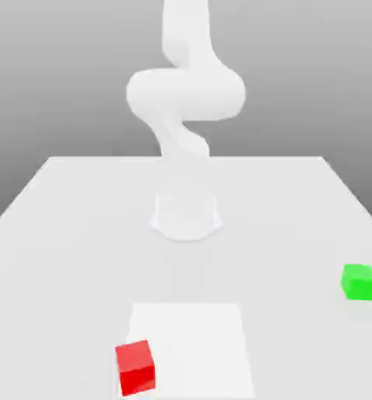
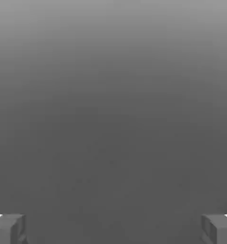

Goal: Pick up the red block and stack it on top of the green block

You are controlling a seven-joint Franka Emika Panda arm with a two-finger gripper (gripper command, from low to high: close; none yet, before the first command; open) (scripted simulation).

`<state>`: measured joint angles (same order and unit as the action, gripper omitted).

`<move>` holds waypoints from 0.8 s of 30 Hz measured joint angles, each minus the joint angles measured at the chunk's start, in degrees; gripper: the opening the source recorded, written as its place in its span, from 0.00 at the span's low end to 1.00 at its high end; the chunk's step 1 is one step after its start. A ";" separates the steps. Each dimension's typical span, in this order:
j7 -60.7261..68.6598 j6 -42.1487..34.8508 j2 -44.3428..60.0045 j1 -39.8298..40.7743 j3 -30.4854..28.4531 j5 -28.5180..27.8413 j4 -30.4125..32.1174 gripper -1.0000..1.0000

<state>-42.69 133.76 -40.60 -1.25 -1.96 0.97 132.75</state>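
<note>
worktop (image 1: 64, 273) in the exterior view carries the red block (image 1: 135, 368), well apart from the claw, at the near corner of a white square (image 1: 193, 344) towards the exterior view's left. the green block (image 1: 359, 283) is also well apart from the claw, out past the square towards the exterior view's right. the red block sits a little turned against the square's edges, so the step in hand, reaching it, should go best with the claw brought over its middle, pointed straight down, and its wrist turned until the pads match two opposite faces. a square, low grip would keep it from twisting or tipping; a crooked one could pivot it on closing. lifting it clear before travelling would spare the green block a knock. the arm (image 1: 186, 94) rises from its base (image 1: 186, 219), bulges sideways at a joint and runs on upwards above the worktop. in the hand view the claw (image 2: 113, 229) stands wide open, its two fingertips far apart, with nothing held between them. beyond them is plain grey background (image 2: 113, 119), so the claw seems aimed away from the blocks and will likely need tilting down before it descends.
</note>
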 joint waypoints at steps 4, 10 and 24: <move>5.21 3.23 8.65 -2.01 -3.18 1.64 1.59 0.50; 13.03 7.89 21.20 -3.99 -6.86 4.41 3.88 0.50; 27.46 19.07 49.71 -2.87 -10.04 5.58 9.33 0.50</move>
<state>-15.23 152.83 9.11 -4.12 -12.00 6.55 142.08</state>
